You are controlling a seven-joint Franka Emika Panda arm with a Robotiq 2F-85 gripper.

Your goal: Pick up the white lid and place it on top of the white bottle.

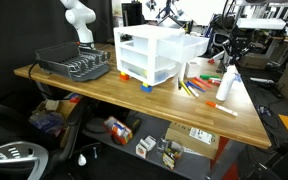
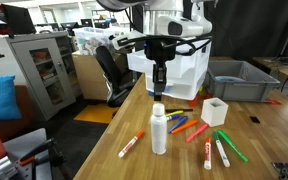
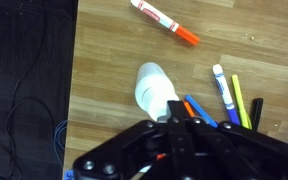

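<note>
**Fig. Approach over bottle.** Jaws: close together, pointing straight down, w/ the gap too dark to show whether a lid is pinched; you can't tell from these views. The black Robotiq gripper (image 2: 158, 90) hangs directly above, and apart from, the slim upright white plastic bottle (image 2: 159, 132), presumably so a lid can go down squarely on the neck. In the wrist view the gripper (image 3: 176, 128) sits just beside the bottle's rounded top (image 3: 154, 88), i.e. not quite centred. The white lid isn't separately distinguishable. The bottle stands near the edge of the wooden table (image 2: 269, 150), w/ scattered coloured marker pens (image 2: 199, 128) beside it. A tilted descent could tip it into them.
</note>
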